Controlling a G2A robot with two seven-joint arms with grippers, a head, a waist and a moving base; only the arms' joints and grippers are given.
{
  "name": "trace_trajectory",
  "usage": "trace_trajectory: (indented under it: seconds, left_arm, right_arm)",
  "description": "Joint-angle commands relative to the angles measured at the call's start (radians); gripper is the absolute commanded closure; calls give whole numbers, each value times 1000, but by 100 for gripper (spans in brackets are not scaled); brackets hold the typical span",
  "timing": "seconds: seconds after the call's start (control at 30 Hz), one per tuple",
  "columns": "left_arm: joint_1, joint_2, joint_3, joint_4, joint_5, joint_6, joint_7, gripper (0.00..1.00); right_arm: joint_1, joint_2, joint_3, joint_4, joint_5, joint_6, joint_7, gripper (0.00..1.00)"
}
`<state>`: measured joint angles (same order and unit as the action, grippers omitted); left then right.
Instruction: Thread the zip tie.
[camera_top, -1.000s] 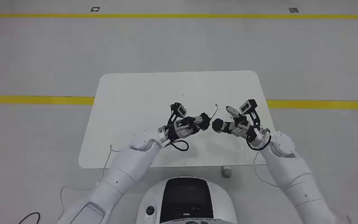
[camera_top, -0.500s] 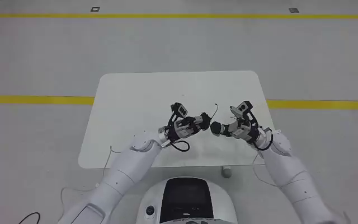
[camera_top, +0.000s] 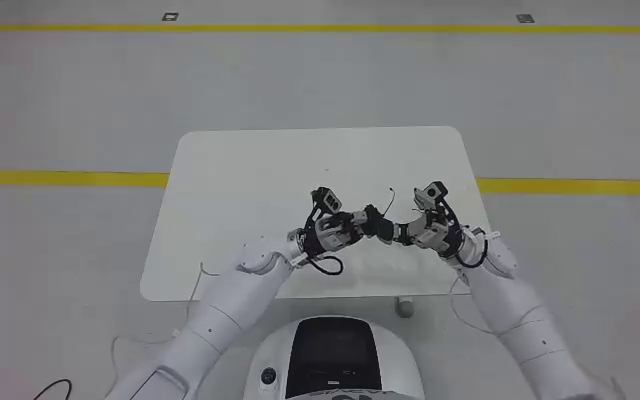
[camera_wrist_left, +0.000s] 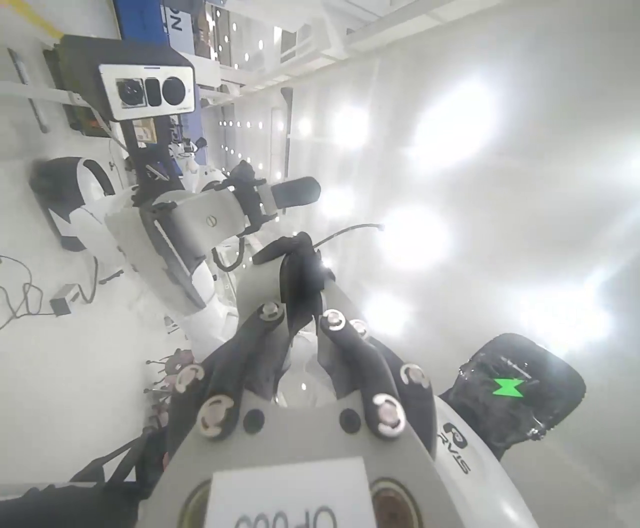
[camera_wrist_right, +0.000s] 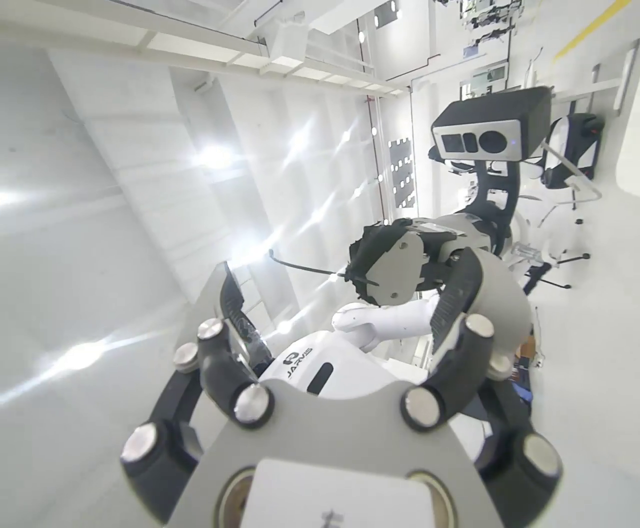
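- The white counter (camera_top: 250, 200) stands on a pale floor (camera_top: 100, 100), and a yellow floor line (camera_top: 80, 178) passes behind it on both sides.
- Both arms meet above the near right part of the counter, raised off its surface, with the 2 claws tip to tip.
- The left claw (camera_top: 374, 222) has its jaws pressed together on the zip tie. In the left wrist view (camera_wrist_left: 300, 260) the dark fingertips pinch the strap close to their ends.
- The right claw (camera_top: 397, 232) sits just to the right of the left one. The right wrist view (camera_wrist_right: 345, 295) shows its jaws spread wide with nothing between the pads. The left claw lies just beyond their tips, and I cannot tell whether the 2 claws touch.
- The zip tie (camera_top: 388, 196) is a thin black strap held in the air by the left claw alone. Its free tail (camera_wrist_left: 350, 230) curves out past the fingertips toward the far side, and its loose end (camera_wrist_right: 305, 269) hangs clear of the right claw.
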<state>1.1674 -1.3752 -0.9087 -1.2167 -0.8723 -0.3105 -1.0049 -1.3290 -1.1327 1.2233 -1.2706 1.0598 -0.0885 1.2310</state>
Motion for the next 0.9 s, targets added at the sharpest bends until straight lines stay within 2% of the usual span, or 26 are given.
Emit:
trace_trajectory:
  seconds: [0.0,0.03,0.2,0.3,0.47,0.53,0.57,0.6,0.77,0.87]
  left_arm:
    - [-4,-1,2,9,0,-9,6,100]
    - [-6,-1,0,13,10,-22,19,100]
    - [-6,-1,0,13,10,-22,19,100]
    - [-6,-1,0,13,10,-22,19,100]
    - [-6,-1,0,13,10,-22,19,100]
    - [-6,-1,0,13,10,-22,19,100]
    - [-6,-1,0,13,10,-22,19,100]
    - [-6,-1,0,13,10,-22,19,100]
    - [-6,-1,0,13,10,-22,19,100]
    - [-6,-1,0,13,10,-22,19,100]
  right_arm:
    - [6,-1,-1,11,3,6,12,0]
    - [6,-1,-1,11,3,6,12,0]
    - [6,-1,-1,11,3,6,12,0]
    - [-7,-5,-5,-16,22,21,-7,0]
    - [-12,-8,-6,-11,48,45,20,0]
    - [-10,-10,-11,-6,45,55,25,38]
    - [-9,-11,-13,-3,44,57,26,51]
    - [-8,-12,-16,-1,44,60,27,57]
    - [-2,-18,-27,12,46,64,29,65]
    - [3,-21,-32,22,47,64,30,73]
